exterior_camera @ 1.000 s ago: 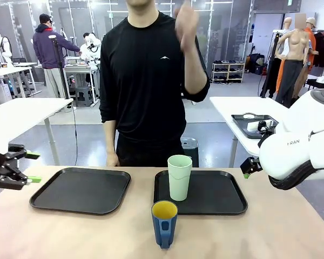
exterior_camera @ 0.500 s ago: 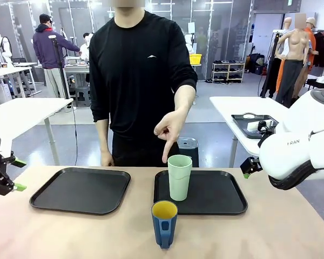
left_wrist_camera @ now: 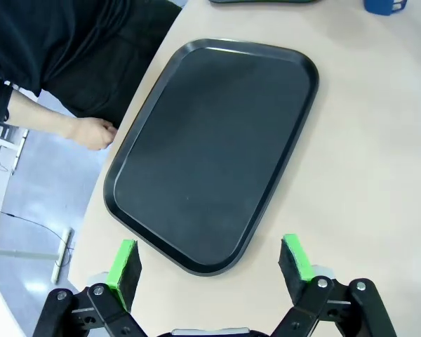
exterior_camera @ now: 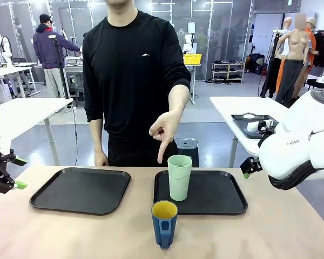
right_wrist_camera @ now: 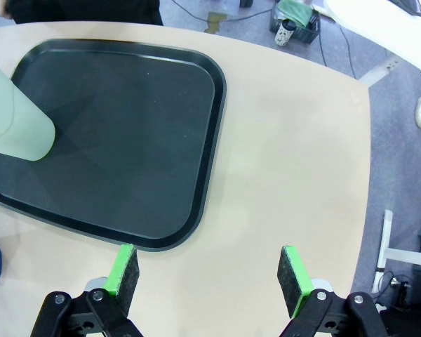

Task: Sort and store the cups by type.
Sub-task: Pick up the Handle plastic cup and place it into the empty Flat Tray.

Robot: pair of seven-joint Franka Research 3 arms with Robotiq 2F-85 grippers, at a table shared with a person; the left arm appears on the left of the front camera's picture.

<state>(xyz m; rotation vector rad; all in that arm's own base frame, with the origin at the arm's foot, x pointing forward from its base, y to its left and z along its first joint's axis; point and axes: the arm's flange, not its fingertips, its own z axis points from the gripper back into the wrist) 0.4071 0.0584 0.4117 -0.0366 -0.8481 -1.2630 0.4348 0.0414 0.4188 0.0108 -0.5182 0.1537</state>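
A tall mint-green tumbler [exterior_camera: 179,177] stands upright on the near-left part of the right black tray [exterior_camera: 218,193]; it also rises at the left of the right wrist view [right_wrist_camera: 14,123]. A dark blue handled mug [exterior_camera: 164,223], yellow inside, stands on the bare table in front of that tray. The person's hand [exterior_camera: 163,131] points a finger down just left of the tumbler's rim. My left gripper [exterior_camera: 18,173] hovers open off the left tray's [exterior_camera: 80,190] left edge, over its corner [left_wrist_camera: 210,261]. My right gripper [exterior_camera: 248,166] is open near the right tray's corner [right_wrist_camera: 209,270].
The left tray [left_wrist_camera: 210,147] has nothing on it. The person stands at the far edge, the other hand [left_wrist_camera: 91,132] resting by that tray. The right tray [right_wrist_camera: 126,119] is bare apart from the tumbler. Open tabletop lies right of it.
The person's raised hand came down to point at the tumbler. My left gripper turned and drew slightly left. The cups and the right arm stayed put.
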